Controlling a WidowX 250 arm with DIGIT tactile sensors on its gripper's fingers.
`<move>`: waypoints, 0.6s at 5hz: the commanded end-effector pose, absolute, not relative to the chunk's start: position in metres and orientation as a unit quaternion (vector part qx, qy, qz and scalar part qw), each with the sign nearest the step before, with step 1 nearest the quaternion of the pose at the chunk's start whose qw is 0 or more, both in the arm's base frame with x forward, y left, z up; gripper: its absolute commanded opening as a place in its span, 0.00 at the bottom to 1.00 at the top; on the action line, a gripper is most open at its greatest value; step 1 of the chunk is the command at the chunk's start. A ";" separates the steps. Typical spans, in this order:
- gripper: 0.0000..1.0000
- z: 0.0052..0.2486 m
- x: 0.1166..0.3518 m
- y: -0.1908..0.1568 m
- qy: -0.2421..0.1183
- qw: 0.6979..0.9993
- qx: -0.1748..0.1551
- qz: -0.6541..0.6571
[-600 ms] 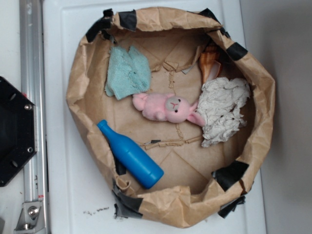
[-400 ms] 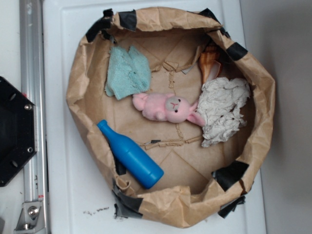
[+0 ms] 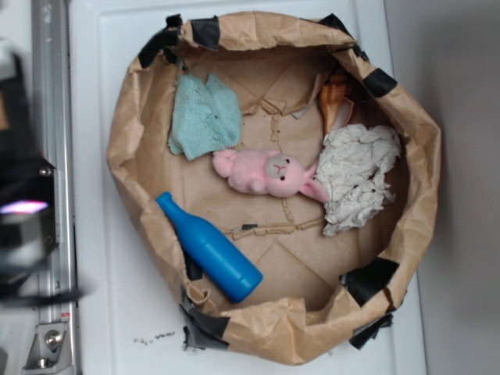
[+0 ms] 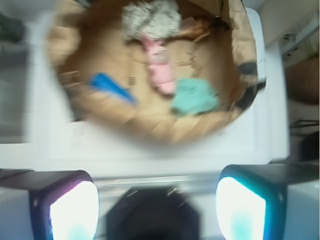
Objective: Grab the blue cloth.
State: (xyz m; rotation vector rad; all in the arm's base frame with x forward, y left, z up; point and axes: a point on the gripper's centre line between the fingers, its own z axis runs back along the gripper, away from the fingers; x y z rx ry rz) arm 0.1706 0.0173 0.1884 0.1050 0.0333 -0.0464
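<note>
The blue cloth point(image 3: 205, 116), a small pale teal terry washcloth, lies crumpled at the upper left inside the brown paper basin point(image 3: 125, 148). It also shows in the blurred wrist view point(image 4: 195, 96). My gripper point(image 4: 157, 207) is open and empty, its two pads wide apart over the black base and metal rail, well outside the basin. In the exterior view the gripper is only a dark blur point(image 3: 23, 211) at the left edge, far left of the cloth.
Inside the basin lie a pink plush bunny point(image 3: 269, 173), a bright blue plastic bottle point(image 3: 209, 248), a wrinkly whitish-grey rag point(image 3: 355, 176) and an orange-brown shell point(image 3: 334, 100). The basin's taped paper wall stands up all round. A metal rail point(image 3: 48, 94) runs along the left.
The arm has come into the exterior view as a dark blur over the black base at the left edge. The things in the basin have not moved.
</note>
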 end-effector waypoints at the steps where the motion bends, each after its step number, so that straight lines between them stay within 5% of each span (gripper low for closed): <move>1: 1.00 0.127 0.245 0.037 0.030 0.994 0.057 -0.085; 3: 1.00 0.081 0.232 0.037 0.041 0.986 0.040 -0.154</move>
